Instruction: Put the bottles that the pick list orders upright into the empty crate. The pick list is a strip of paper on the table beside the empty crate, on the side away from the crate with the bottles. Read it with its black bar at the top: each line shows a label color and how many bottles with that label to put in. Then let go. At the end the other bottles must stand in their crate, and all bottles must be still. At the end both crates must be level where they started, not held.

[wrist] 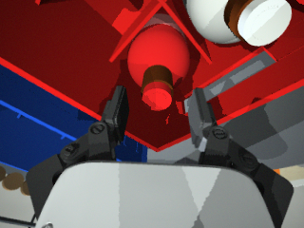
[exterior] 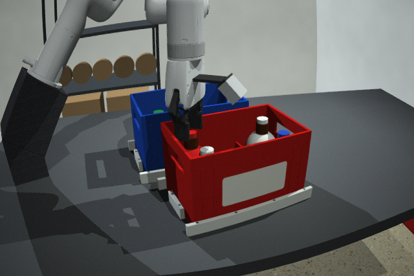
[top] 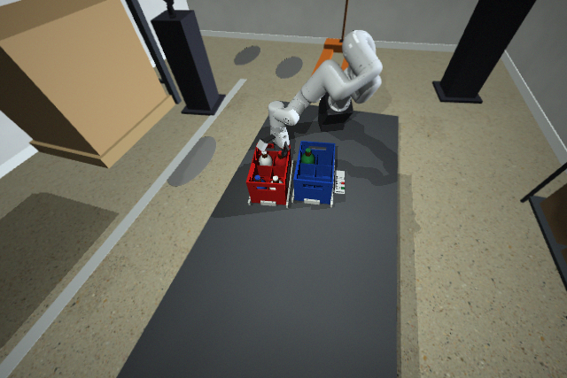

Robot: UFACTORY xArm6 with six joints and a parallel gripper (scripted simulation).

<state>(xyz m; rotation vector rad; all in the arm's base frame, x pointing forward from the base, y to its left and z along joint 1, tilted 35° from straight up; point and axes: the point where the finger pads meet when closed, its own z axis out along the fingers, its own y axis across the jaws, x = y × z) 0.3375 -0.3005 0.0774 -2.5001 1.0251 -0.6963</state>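
Note:
The red crate [exterior: 240,162] holds a red-labelled bottle with a red cap [exterior: 191,136], a low white-capped bottle [exterior: 206,150], a taller white-labelled bottle [exterior: 261,130] and a blue-capped bottle [exterior: 283,133]. My gripper [exterior: 187,127] is open and empty. It hangs straight over the red-capped bottle, fingertips about level with its cap. In the wrist view that bottle [wrist: 159,62] lies between my fingers. The blue crate [top: 314,173] holds one green-capped bottle [top: 307,155]. The pick list [top: 339,181] lies to its right, too small to read.
The two crates stand side by side on the dark table, each in white corner stops. A black pedestal, the arm's base, stands behind the crates [top: 334,115]. The red crate's dividers [wrist: 142,28] sit close around the red bottle.

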